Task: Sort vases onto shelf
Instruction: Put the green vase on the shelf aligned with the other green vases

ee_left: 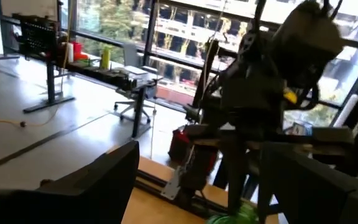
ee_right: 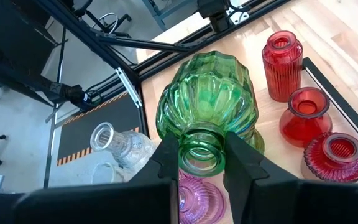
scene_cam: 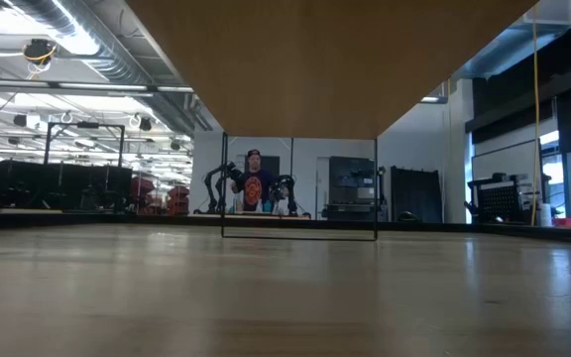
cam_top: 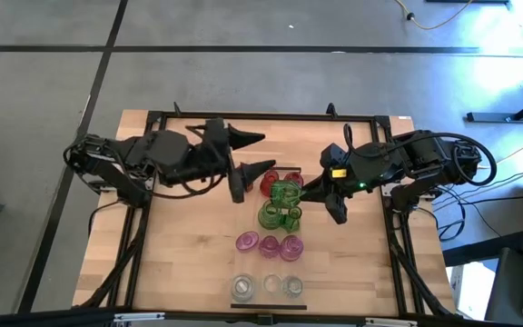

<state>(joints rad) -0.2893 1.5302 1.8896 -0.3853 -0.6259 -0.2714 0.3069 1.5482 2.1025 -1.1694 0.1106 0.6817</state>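
Observation:
My right gripper [ee_right: 201, 157] is shut on a green vase [ee_right: 207, 93] held above the shelf [cam_top: 269, 266], a pale board on the table's middle. Upright on the shelf stand red vases [cam_top: 271, 180] at its far end, then green vases [cam_top: 271, 216], pink vases [cam_top: 269, 245] and clear vases [cam_top: 243, 287] at its near end. My left gripper [cam_top: 269, 152] hangs open, above the table, just left of the red vases, with nothing between its fingers. My right gripper pinches the green vase's narrow neck [ee_right: 202, 142], just below the rim, between its two fingers. The fingers [ee_right: 166, 158] come slanting down from the table's right side. The vase is lifted clear and tilted, its mouth toward the wrist and its ribbed belly pointing away.
A black frame [cam_top: 261, 116] runs around the tabletop. Bare wood lies left and right of the shelf [cam_top: 189, 254]. In the low view a person [scene_cam: 254, 183] stands far off in the room behind the table.

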